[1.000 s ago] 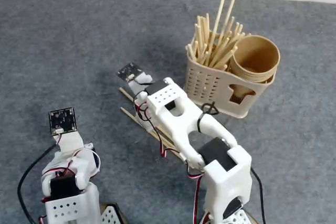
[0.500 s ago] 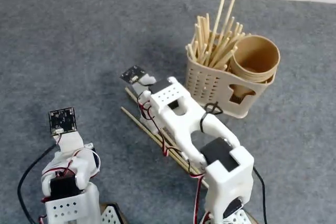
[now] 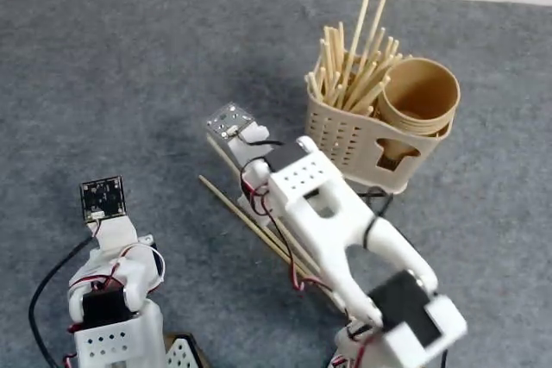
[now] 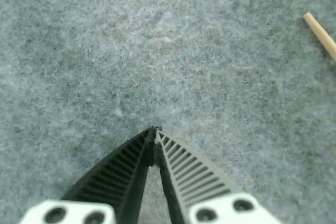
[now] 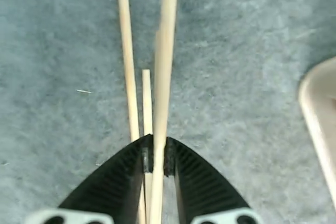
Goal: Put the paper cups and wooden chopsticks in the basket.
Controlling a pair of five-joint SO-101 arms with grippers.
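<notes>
left gripper [image 4: 155, 132]: jaws pressed together, nothing in them, over bare grey bench [image 4: 105, 35], at 7 o'clock in the high view. right gripper [image 5: 155, 142]: jaws pinching one pale wooden chopstick [image 5: 166, 51]. two loose sticks [image 5: 126, 56] lie on the bench just beside it, running 10 to 4 o'clock. basket [image 3: 354, 140] at 1 o'clock of that gripper: beige, perforated, holding a bundle [image 3: 349, 62] of upright sticks plus stacked cups [image 3: 420, 96].
</notes>
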